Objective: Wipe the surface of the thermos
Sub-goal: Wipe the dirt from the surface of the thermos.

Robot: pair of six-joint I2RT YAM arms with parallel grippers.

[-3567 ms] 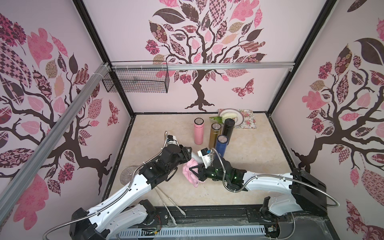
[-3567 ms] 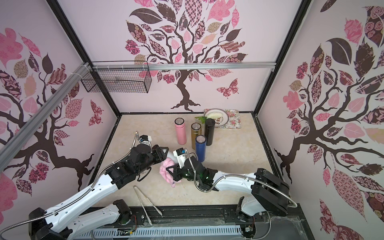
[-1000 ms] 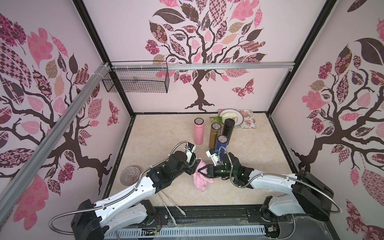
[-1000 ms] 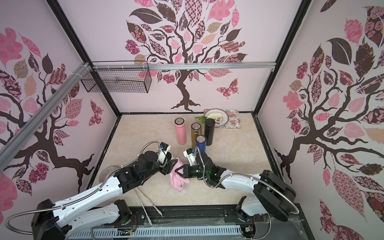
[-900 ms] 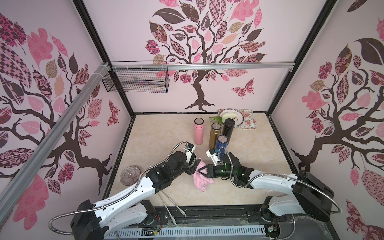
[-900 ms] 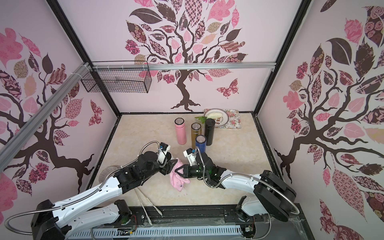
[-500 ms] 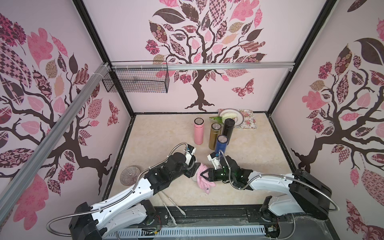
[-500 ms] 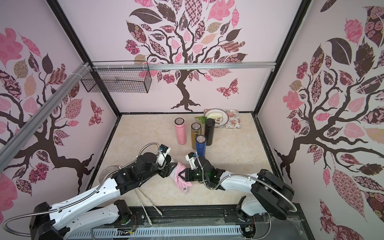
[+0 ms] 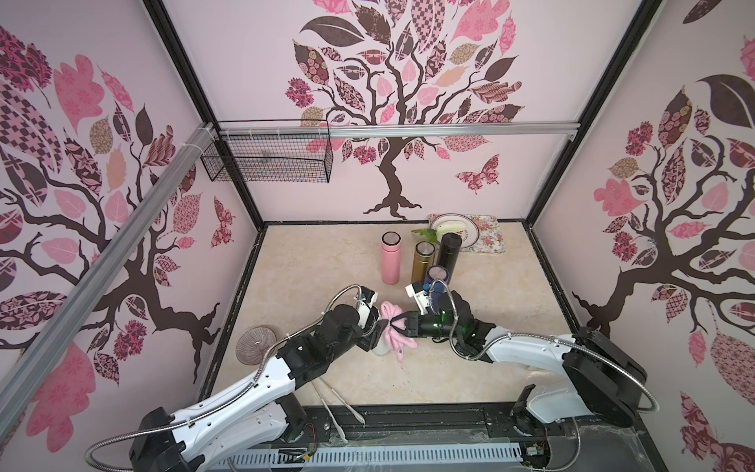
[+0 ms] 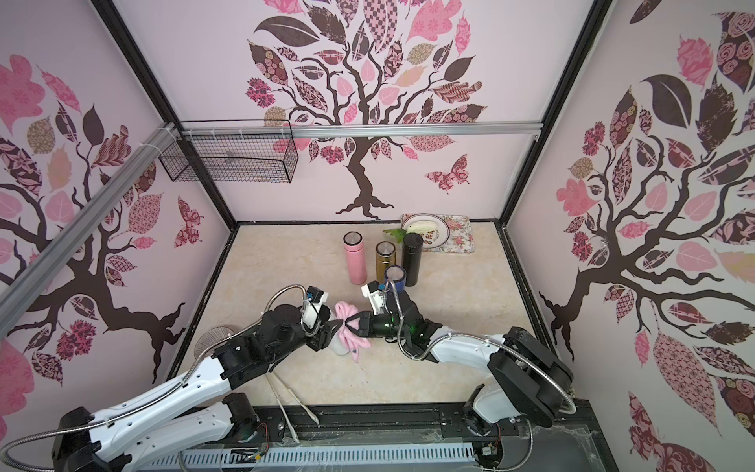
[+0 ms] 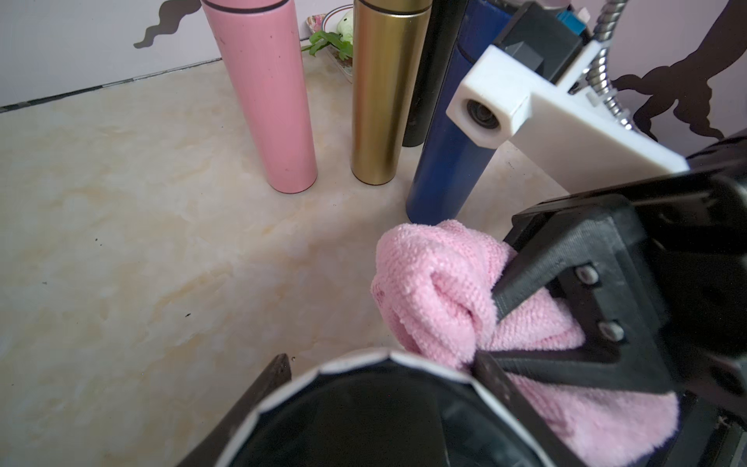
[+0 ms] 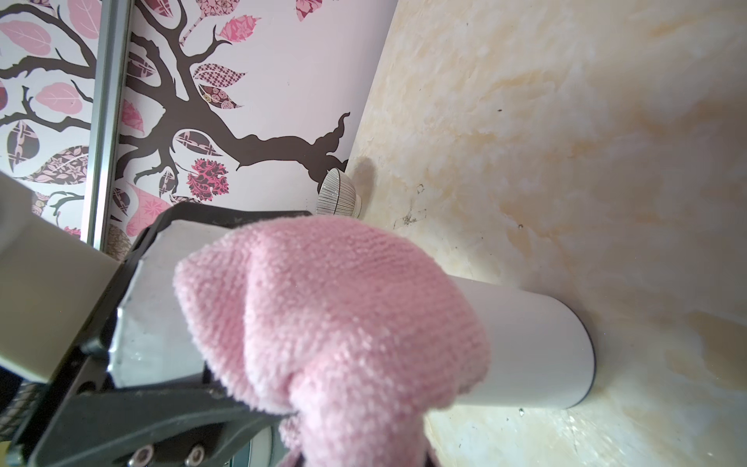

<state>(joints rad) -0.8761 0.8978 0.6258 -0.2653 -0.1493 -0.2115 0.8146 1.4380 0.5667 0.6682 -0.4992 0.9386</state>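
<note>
A white thermos (image 9: 380,348) (image 10: 337,345) stands upright on the marble table, left of centre and toward the front. My left gripper (image 9: 376,327) (image 11: 382,364) is shut on its top end, one finger on each side of the dark lid. My right gripper (image 9: 394,321) (image 10: 349,323) comes in from the right, shut on a bunched pink cloth (image 9: 398,341) (image 11: 436,291). The pink cloth (image 12: 335,311) lies against the thermos (image 12: 533,347) side and hangs down past it, hiding the right jaws in the right wrist view.
Behind stand a pink thermos (image 9: 390,261), a gold one (image 9: 423,261), a black one (image 9: 448,251) and a blue one (image 9: 436,278) close to my right wrist. A plate (image 9: 457,231) on a floral tray (image 9: 488,241) sits back right. A striped bowl (image 9: 256,344) and tongs (image 9: 339,404) lie front left.
My right gripper has drawn the pink cloth up along the thermos toward its top. The left gripper keeps its hold and has barely moved.
</note>
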